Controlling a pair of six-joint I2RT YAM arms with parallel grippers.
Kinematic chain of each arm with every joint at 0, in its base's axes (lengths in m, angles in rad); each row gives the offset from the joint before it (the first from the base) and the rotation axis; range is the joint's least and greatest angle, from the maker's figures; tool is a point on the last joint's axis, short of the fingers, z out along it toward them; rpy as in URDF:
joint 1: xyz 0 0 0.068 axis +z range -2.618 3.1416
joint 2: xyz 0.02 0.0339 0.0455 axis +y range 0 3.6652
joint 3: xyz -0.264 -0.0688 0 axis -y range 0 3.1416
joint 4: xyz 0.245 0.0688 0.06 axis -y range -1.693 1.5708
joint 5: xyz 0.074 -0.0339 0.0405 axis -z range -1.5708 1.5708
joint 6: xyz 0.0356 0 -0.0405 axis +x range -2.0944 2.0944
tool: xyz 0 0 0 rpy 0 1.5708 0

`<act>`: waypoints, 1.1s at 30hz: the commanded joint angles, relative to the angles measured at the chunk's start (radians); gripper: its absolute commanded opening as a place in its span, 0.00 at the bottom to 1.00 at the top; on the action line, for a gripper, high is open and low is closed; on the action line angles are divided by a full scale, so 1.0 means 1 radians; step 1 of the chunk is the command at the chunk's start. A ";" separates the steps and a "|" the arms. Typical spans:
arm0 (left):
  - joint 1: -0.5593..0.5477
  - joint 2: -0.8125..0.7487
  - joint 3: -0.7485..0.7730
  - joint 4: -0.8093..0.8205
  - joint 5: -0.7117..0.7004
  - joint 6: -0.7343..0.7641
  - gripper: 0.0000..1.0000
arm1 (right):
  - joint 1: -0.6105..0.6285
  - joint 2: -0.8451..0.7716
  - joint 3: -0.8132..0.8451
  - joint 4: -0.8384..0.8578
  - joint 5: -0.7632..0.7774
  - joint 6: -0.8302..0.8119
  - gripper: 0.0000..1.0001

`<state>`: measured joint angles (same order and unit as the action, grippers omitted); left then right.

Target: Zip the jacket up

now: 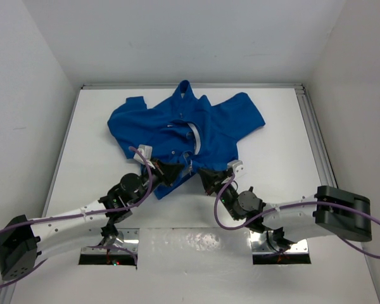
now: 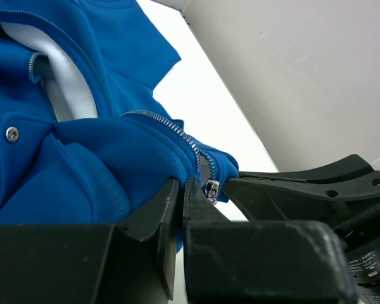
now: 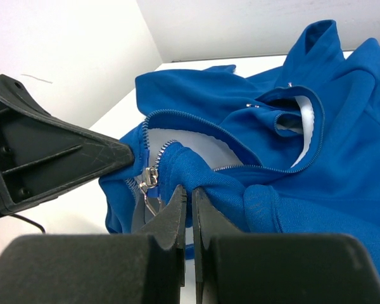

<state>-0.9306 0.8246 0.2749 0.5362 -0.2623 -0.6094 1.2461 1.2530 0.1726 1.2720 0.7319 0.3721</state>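
The royal-blue jacket (image 1: 177, 123) lies crumpled at the far middle of the table, front open, with pale lining showing. My left gripper (image 1: 172, 172) is shut on the jacket's bottom hem (image 2: 145, 164), just left of the zipper's lower end. My right gripper (image 1: 206, 177) is shut on the hem fabric (image 3: 240, 190) on the other side. The small metal zipper pull (image 2: 211, 189) sits at the bottom of the zipper, between the two grippers. It also shows in the right wrist view (image 3: 148, 178), left of my right jaws. The zipper teeth (image 3: 177, 117) run apart above it.
The white table (image 1: 272, 164) is walled by white panels at the left, back and right. A metal rail (image 1: 313, 133) runs along its right edge. Each wrist view shows the other gripper's black finger close by: the right gripper's (image 2: 291, 183) and the left gripper's (image 3: 50, 158).
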 commanded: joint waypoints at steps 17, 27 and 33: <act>-0.022 0.004 0.017 0.104 0.032 0.007 0.00 | 0.009 0.010 0.056 0.049 0.008 -0.018 0.00; -0.025 -0.005 0.010 0.108 0.024 0.003 0.00 | 0.013 0.019 0.064 0.040 0.026 -0.024 0.00; -0.027 -0.030 0.003 0.093 -0.005 0.002 0.00 | 0.027 0.023 0.064 0.052 0.060 -0.048 0.00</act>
<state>-0.9401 0.8257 0.2749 0.5568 -0.2592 -0.6071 1.2613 1.2739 0.1982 1.2713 0.7677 0.3428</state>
